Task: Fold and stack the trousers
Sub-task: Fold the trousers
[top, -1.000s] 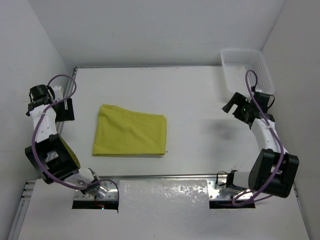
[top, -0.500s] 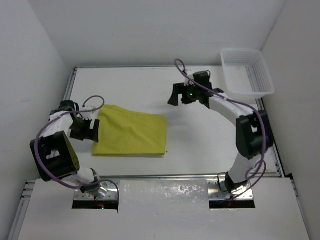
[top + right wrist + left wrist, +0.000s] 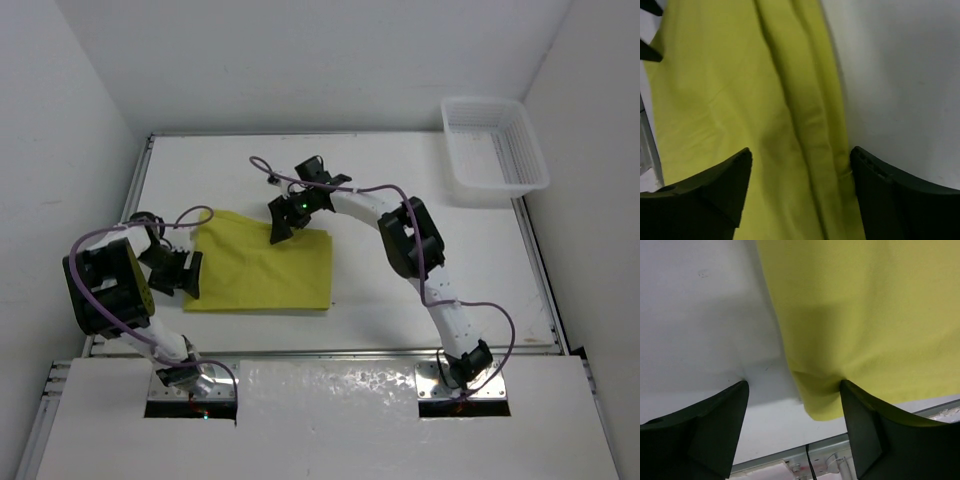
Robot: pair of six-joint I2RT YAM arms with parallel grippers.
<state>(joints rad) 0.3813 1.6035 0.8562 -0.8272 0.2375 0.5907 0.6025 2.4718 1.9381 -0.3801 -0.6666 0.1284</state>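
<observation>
The trousers [image 3: 262, 265] lie folded into a flat mustard yellow-green rectangle left of the table's middle. My left gripper [image 3: 187, 272] is down at their left edge, open. In the left wrist view the near-left corner of the trousers [image 3: 865, 315] lies between the two spread fingers of this gripper [image 3: 794, 385], with bare table beside it. My right gripper [image 3: 280, 228] reaches over the far edge of the cloth, open. The right wrist view shows the layered folded edge of the trousers [image 3: 730, 90] running between the fingers of that gripper [image 3: 801, 151]. Neither gripper holds anything.
A clear plastic basket [image 3: 495, 150] stands at the back right corner. White walls close in the table [image 3: 420, 270] on three sides. A metal rail [image 3: 830, 460] runs along the near table edge, just beyond the trousers' corner.
Both arms have swung in from the table's sides to the trousers, the left to the left edge, the right from near the basket to the far edge. Both pairs of jaws have narrowed slightly.
</observation>
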